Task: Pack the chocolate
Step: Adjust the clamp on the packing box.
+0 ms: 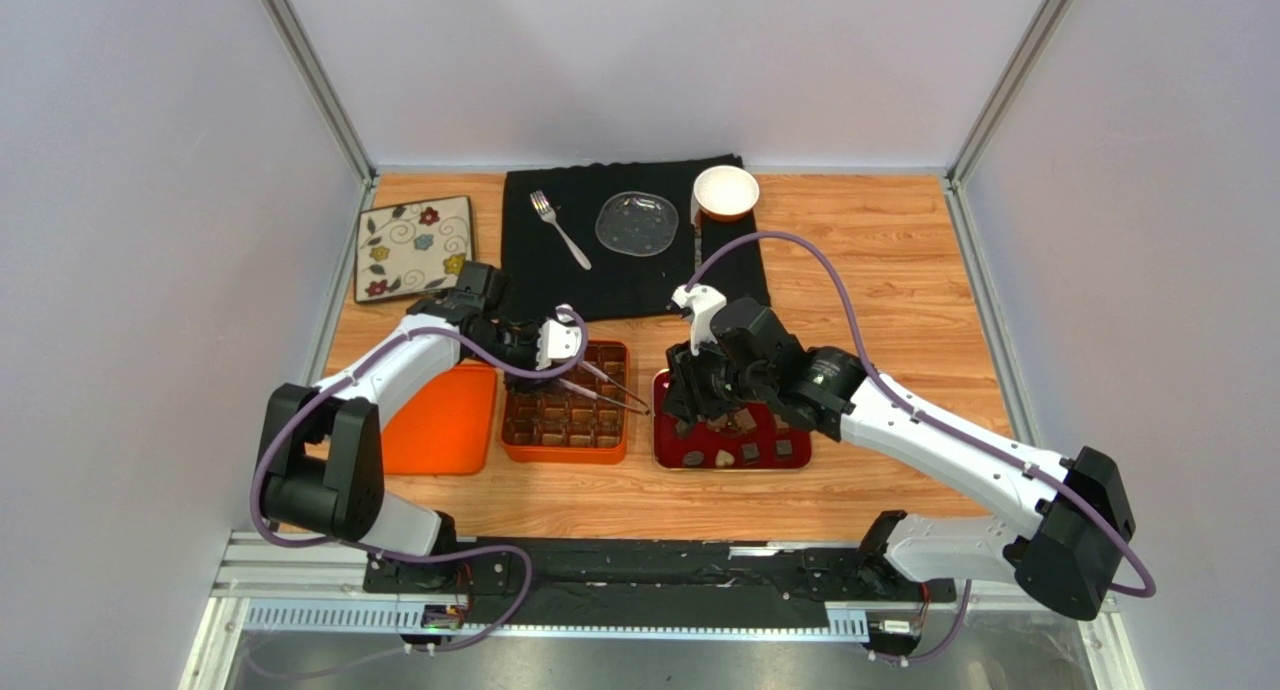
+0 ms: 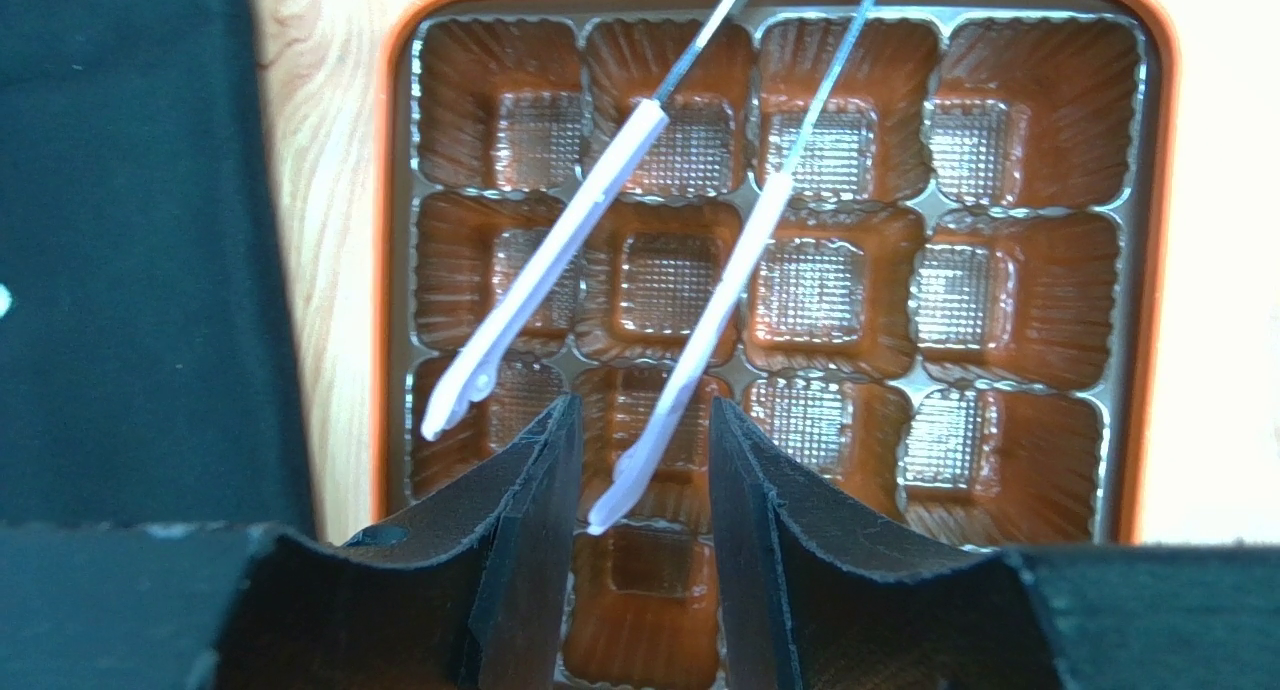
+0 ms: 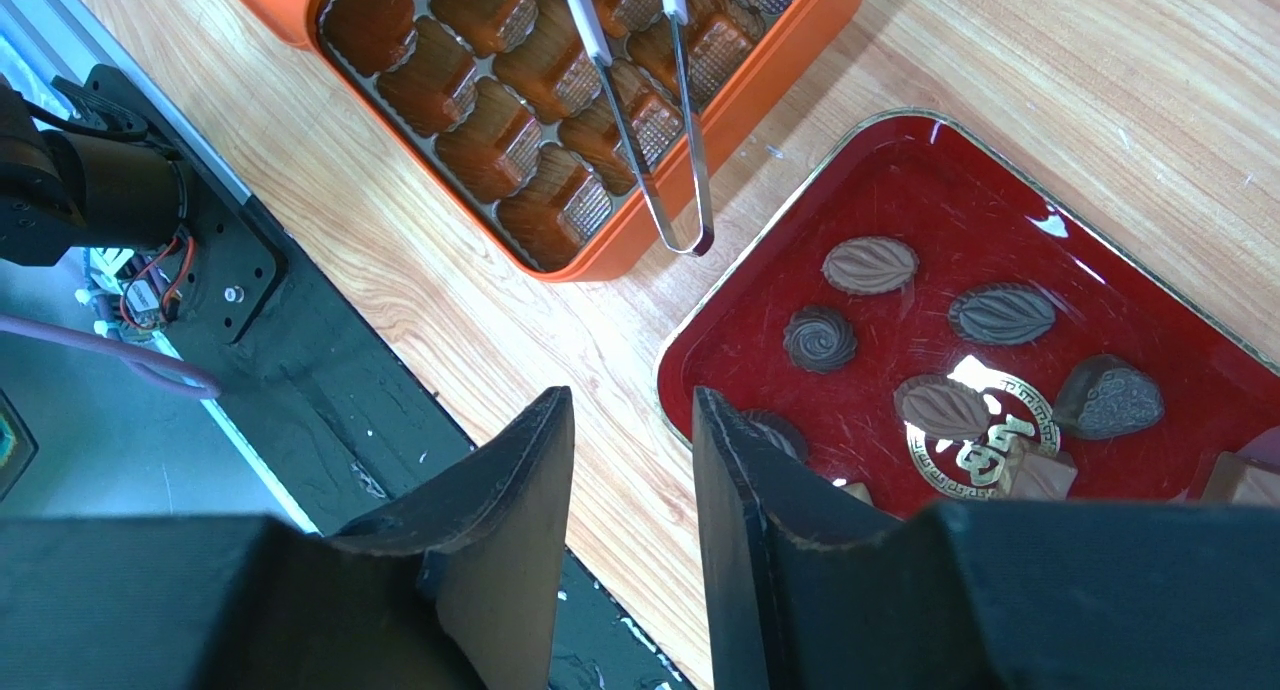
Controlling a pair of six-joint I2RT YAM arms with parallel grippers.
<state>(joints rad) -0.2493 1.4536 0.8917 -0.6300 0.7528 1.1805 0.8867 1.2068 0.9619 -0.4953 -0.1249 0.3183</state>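
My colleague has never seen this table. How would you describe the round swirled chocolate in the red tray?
On the wooden table, beside the orange box, lies the red tray. Near the tray's edge facing that box sits the round swirled chocolate, next to leaf-shaped pieces. Unlike them, it is round with a spiral on top; they are ribbed pointed ovals.
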